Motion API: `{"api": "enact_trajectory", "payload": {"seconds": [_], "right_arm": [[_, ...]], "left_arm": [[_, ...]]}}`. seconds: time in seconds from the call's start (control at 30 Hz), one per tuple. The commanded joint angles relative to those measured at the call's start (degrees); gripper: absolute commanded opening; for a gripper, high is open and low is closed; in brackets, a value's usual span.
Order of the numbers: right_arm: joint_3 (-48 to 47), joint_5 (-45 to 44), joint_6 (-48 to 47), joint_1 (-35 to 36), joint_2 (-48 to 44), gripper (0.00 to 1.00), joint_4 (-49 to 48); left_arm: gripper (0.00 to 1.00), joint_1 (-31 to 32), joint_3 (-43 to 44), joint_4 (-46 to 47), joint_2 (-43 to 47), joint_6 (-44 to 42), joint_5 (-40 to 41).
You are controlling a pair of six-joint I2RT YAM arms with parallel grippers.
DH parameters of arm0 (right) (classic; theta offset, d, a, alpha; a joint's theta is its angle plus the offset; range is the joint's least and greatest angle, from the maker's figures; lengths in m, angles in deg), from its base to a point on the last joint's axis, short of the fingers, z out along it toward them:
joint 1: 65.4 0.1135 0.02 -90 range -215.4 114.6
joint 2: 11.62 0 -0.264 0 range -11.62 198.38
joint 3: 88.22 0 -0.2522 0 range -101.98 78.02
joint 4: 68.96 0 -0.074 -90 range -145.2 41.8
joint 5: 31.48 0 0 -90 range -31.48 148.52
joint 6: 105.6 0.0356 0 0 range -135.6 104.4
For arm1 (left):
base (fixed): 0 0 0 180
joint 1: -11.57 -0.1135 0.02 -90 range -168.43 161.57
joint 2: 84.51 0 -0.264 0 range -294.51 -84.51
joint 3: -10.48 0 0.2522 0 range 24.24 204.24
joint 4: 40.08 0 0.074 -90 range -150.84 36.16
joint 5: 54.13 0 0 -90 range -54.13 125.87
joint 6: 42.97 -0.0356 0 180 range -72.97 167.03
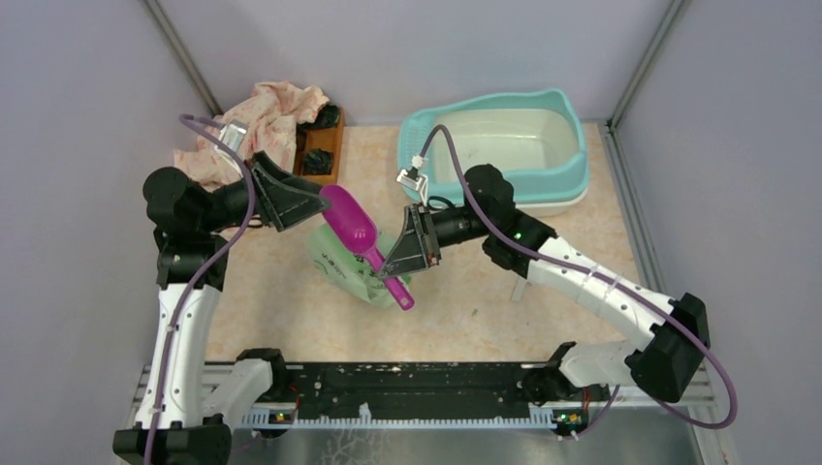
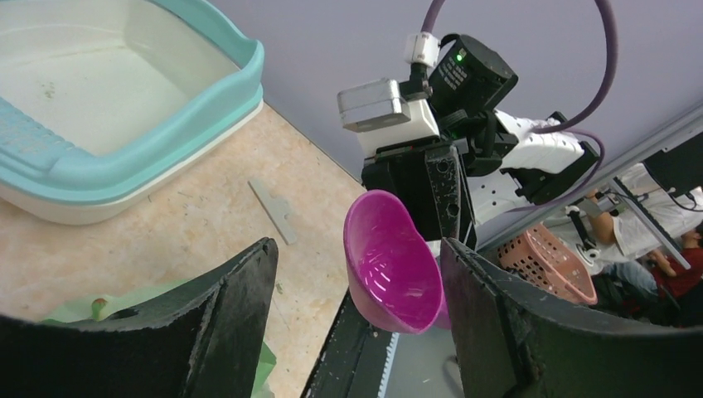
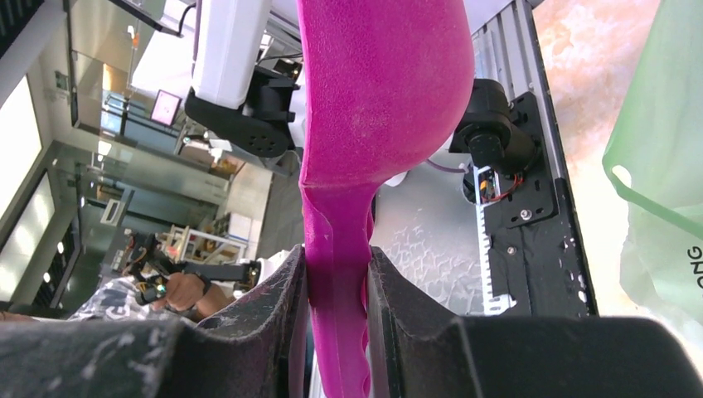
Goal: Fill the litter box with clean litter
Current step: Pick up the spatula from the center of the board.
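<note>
While my right gripper (image 1: 392,273) pinches the purple scoop (image 1: 351,221) by its handle, my left gripper (image 1: 312,201) is closing on the bowl end. The scoop's long side runs between them. The litter box (image 1: 514,145) sits behind, nearer my right arm.

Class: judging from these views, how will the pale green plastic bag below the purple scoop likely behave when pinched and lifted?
The bag is probably floppy: its thin, translucent film looks creased and limp in the right wrist view. Lifted by one pinch, it would likely sag and swing rather than keep its shape. Its smooth plastic may also slip between pads.
</note>
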Motion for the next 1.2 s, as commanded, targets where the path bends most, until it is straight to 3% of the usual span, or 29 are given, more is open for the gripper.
{"api": "enact_trajectory", "payload": {"seconds": [0.0,0.23,0.47,0.53,0.6,0.77,0.8,0.9,0.97,1.03,1.17], "right_arm": [[-5.60,2.01,-2.78,-0.20,0.67,0.00,0.28],[-9.17,3.62,-6.57,-0.20,3.37,0.00,5.60],[-12.37,4.04,-12.37,-0.17,6.49,0.00,14.43],[-13.09,3.90,-13.34,-0.19,6.85,0.00,15.72],[-13.76,3.83,-14.13,-0.22,7.04,0.00,16.49],[-15.61,3.30,-16.00,-0.52,7.71,0.00,18.86],[-16.11,3.22,-16.50,-0.59,7.75,0.04,19.49],[-19.17,-0.28,-21.61,-1.06,7.47,0.35,25.45],[-22.89,-6.55,-26.82,-1.08,6.92,0.49,33.18],[-24.38,-13.03,-30.48,-1.08,5.60,0.58,36.52],[-22.15,-27.31,-35.59,0.15,-0.05,0.63,36.64]], "left_arm": [[0.74,1.50,1.26,-2.73,-0.40,-4.28,-2.35],[0.56,2.01,1.24,-5.33,-1.82,-6.04,-2.94],[0.54,3.24,2.51,-8.84,-3.06,-8.82,-1.64],[0.34,3.50,3.35,-11.49,-3.58,-10.77,-0.91],[0.03,3.67,4.00,-14.16,-4.09,-12.43,-0.17],[0.00,3.77,4.96,-18.56,-4.38,-14.84,0.68],[0.00,3.77,5.13,-19.12,-4.46,-15.04,0.85],[0.00,3.77,6.49,-22.42,-5.17,-15.83,3.18],[0.00,3.77,7.32,-23.72,-6.10,-15.40,4.22],[0.00,3.77,8.01,-24.61,-7.16,-14.25,5.00],[0.00,3.77,9.28,-24.57,-9.31,-10.74,6.94]]}}
